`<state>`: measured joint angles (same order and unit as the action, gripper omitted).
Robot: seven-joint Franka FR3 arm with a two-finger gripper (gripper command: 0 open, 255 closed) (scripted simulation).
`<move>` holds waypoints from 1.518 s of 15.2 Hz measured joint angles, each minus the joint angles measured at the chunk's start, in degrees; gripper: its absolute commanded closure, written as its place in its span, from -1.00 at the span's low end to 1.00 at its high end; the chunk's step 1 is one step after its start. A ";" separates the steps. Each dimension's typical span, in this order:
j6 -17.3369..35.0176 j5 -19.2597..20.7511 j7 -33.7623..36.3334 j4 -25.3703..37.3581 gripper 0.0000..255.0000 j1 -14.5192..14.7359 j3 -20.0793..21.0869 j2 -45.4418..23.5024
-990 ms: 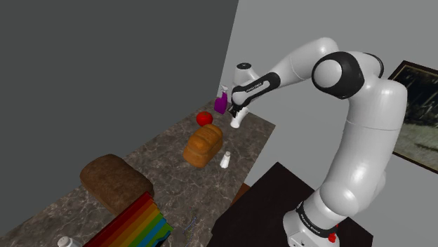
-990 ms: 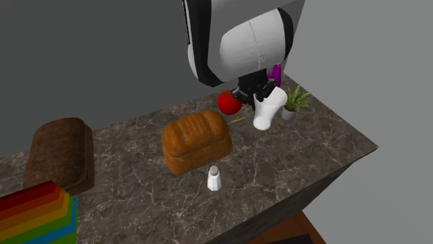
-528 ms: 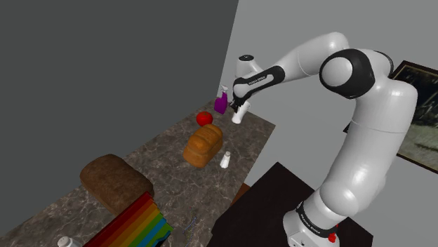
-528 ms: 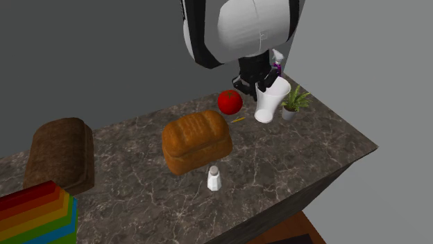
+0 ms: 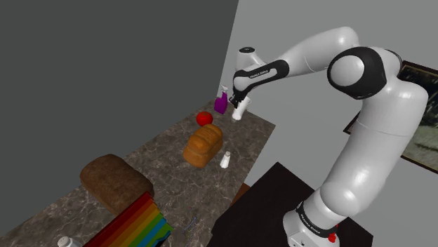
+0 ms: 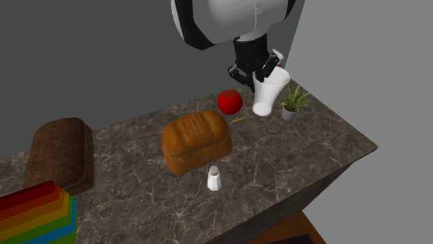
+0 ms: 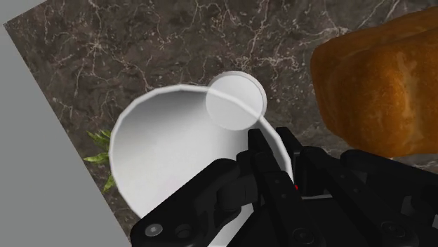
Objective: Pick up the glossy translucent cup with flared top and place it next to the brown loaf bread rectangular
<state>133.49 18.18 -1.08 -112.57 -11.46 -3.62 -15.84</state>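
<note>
The gripper point(image 6: 262, 71) pinches the white cup point(image 6: 269, 93) by its flared rim, one finger inside the wall and one outside, as the wrist view shows point(image 7: 277, 158). The cup is at the far end of the marble counter point(image 6: 298, 152), between the red tomato point(image 6: 230, 102) and the small plant point(image 6: 294, 100). It leans a little and, I judge, hangs just above the surface.

Such a grip on a thin wall at one side is not very secure, so the cup point(image 7: 168, 147) may swing or slip. It is better to raise it well above the tomato first and then travel slowly, without a sudden turn of the wrist.

Two loaves lie on the counter: a golden-brown loaf point(image 6: 196, 141) near the cup and a darker brown loaf point(image 6: 61, 154) at the second exterior view's left. I cannot tell for sure which is meant. The darker one looks more brown, and it asks for a long carry over the golden loaf.

Lower the cup upright, beside the loaf and not touching it, away from the white shaker point(image 6: 214, 177), and spread the jaws only when the base rests flat
</note>
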 measured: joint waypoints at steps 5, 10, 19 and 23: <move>-1.93 1.12 6.67 -0.88 1.00 4.36 2.06 1.04; -4.07 1.82 13.04 0.10 1.00 8.53 4.23 0.47; -9.66 2.35 23.48 5.73 1.00 16.05 8.15 -2.71; -13.11 2.47 27.96 10.44 1.00 19.76 9.84 -5.42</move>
<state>120.38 20.65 26.88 -102.13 8.31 6.22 -21.26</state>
